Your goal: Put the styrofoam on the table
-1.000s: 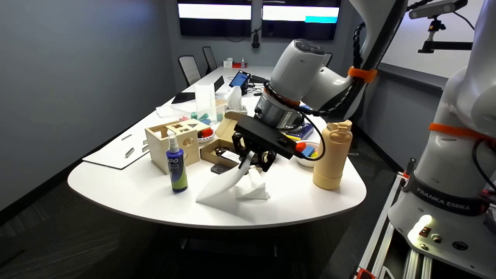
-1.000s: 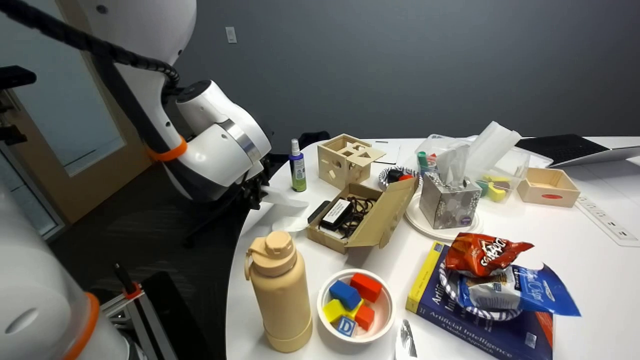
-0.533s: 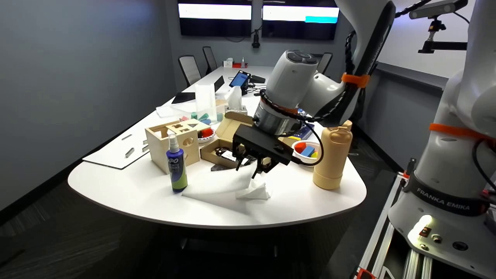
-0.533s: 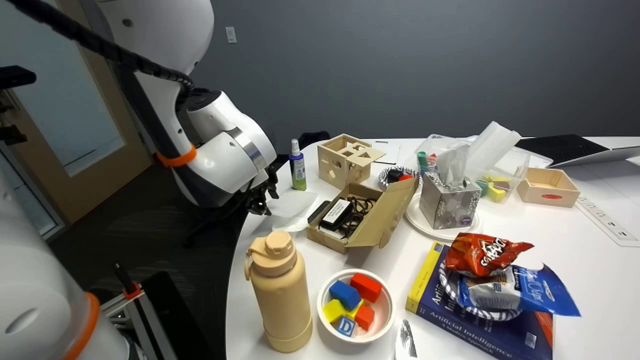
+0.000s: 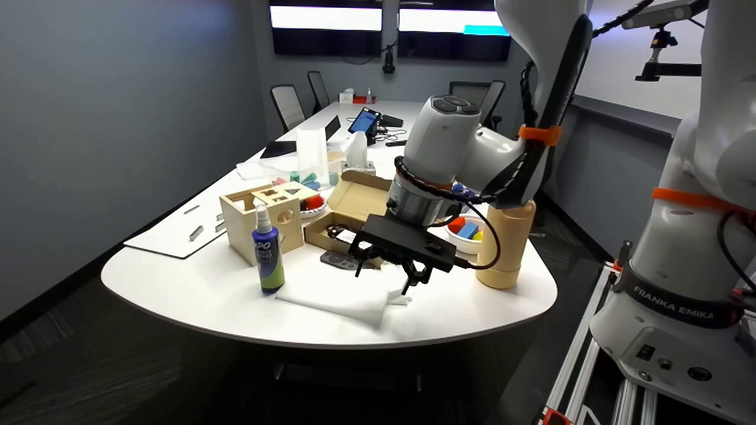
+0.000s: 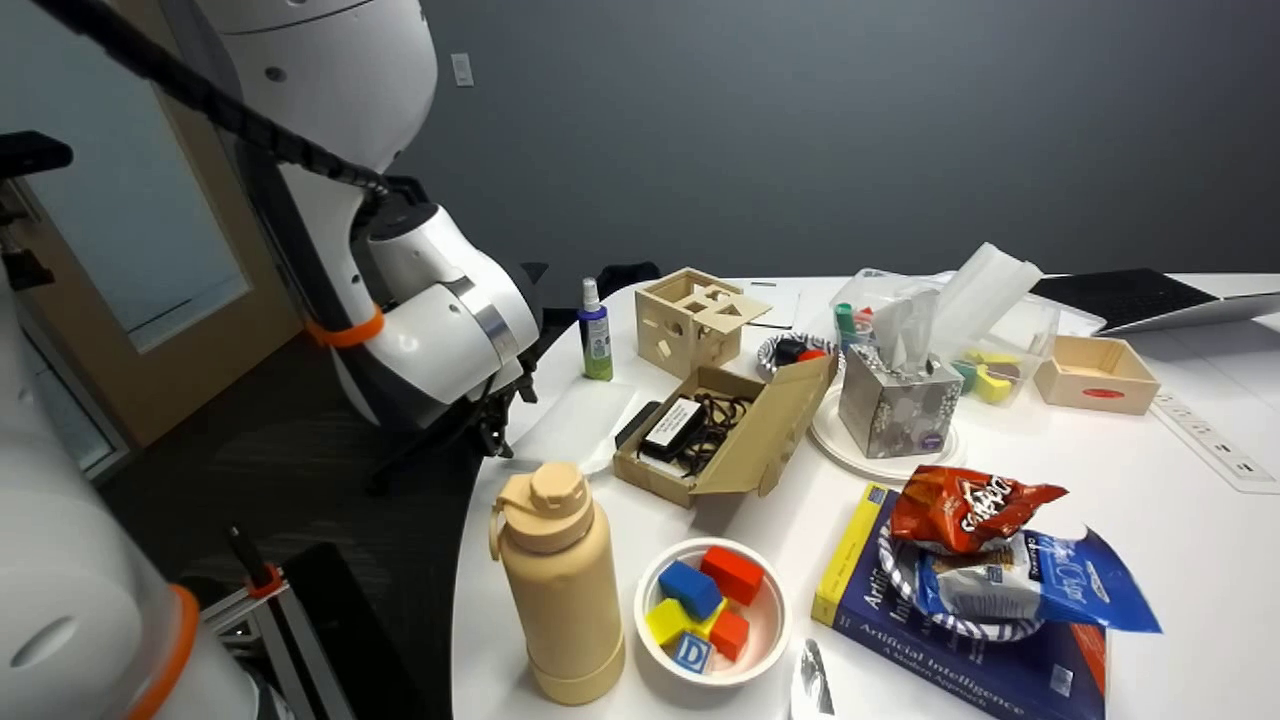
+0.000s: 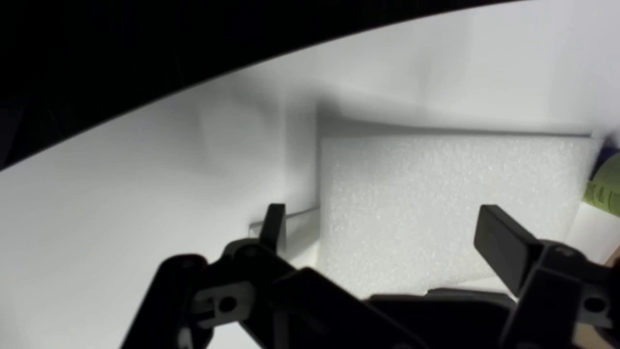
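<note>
The styrofoam (image 5: 336, 292), a flat white sheet with a grainy surface, lies on the white table (image 5: 177, 283) close to its rounded end. It also shows in an exterior view (image 6: 575, 425) and fills much of the wrist view (image 7: 426, 203). My gripper (image 5: 381, 283) is just above it, jaws wide apart with nothing held. In the wrist view, one finger (image 7: 506, 247) stands over the sheet while the other finger (image 7: 272, 228) is beyond its short edge. Another white piece (image 7: 302, 232) lies partly under the sheet.
A purple spray bottle (image 5: 269, 260) stands right by the sheet's far corner, with a wooden shape box (image 5: 260, 224) behind. A dark gadget (image 5: 339, 260) and an opened cardboard box (image 6: 650, 480) lie close by. A peach bottle (image 6: 565, 590) and a block bowl (image 6: 712, 612) are nearby.
My gripper has opened and come lower. The styrofoam, earlier slanting down from the shut jaws, has come free and now lies flat on the table.
</note>
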